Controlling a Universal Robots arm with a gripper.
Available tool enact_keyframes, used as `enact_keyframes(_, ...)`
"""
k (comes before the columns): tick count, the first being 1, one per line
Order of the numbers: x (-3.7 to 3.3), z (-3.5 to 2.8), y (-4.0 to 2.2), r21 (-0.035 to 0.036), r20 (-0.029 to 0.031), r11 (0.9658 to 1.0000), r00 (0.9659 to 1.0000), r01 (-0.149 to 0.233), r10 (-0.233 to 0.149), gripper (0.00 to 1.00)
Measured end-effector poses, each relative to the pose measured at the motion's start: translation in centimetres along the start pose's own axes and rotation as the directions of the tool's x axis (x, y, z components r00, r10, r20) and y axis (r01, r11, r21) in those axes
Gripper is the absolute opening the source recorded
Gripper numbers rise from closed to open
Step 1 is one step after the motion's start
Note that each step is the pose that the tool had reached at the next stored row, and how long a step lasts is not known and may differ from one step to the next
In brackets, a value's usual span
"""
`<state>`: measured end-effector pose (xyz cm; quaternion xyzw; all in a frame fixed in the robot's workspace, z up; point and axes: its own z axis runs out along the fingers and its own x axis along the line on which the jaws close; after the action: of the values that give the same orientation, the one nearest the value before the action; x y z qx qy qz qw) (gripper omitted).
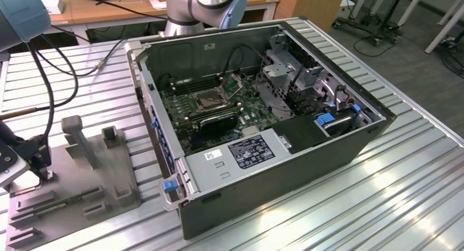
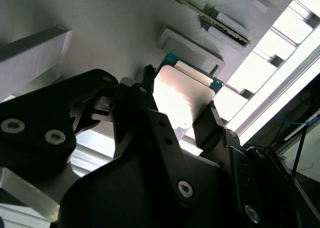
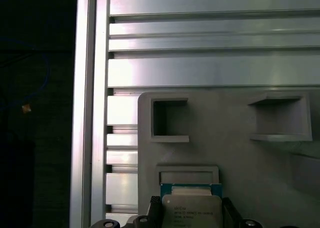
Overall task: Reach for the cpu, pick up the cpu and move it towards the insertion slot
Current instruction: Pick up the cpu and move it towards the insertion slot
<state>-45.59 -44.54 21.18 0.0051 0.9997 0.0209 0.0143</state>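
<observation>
- Pinching the cpu (image 2: 181, 100) by two opposite edges, the gripper (image 2: 179, 95) hung low over the grey tray (image 3: 230, 138), its black fingers (image 2: 215, 124) pressed against either side of the chip in both wrist views.
- The exterior view gave the wider scene: the arm's tool sat at the far edge of the exterior view's left, above the tray, while the open computer case (image 1: 290, 175) lay on the slatted metal table (image 1: 377, 202) to the exterior view's right.
- Inside the case, on the green motherboard (image 1: 246, 107), the insertion slot (image 1: 205, 100) showed a shiny metal frame around a dark centre, well apart from the gripper.
- A long green memory strip (image 1: 64, 200) lay on the tray's near end in the exterior view.
- The first wrist view placed the chip just beside a shallow raised-rim recess (image 3: 189, 174) of the tray, with two deeper square pockets beyond it. Whether the chip touched the tray or hung just clear could not be told.
- The cpu was a small flat square with a pale silver top that glared white in the second wrist view. A thin blue-green border showed at its edge, and small dark print, seen in the first wrist view, crossed its lid.
</observation>
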Motion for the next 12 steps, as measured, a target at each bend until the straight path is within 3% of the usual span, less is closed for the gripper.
enact_keyframes(12,-0.04,-1.24,0.05,0.0,0.0,1.0,1.0,0.0,0.0,0.55)
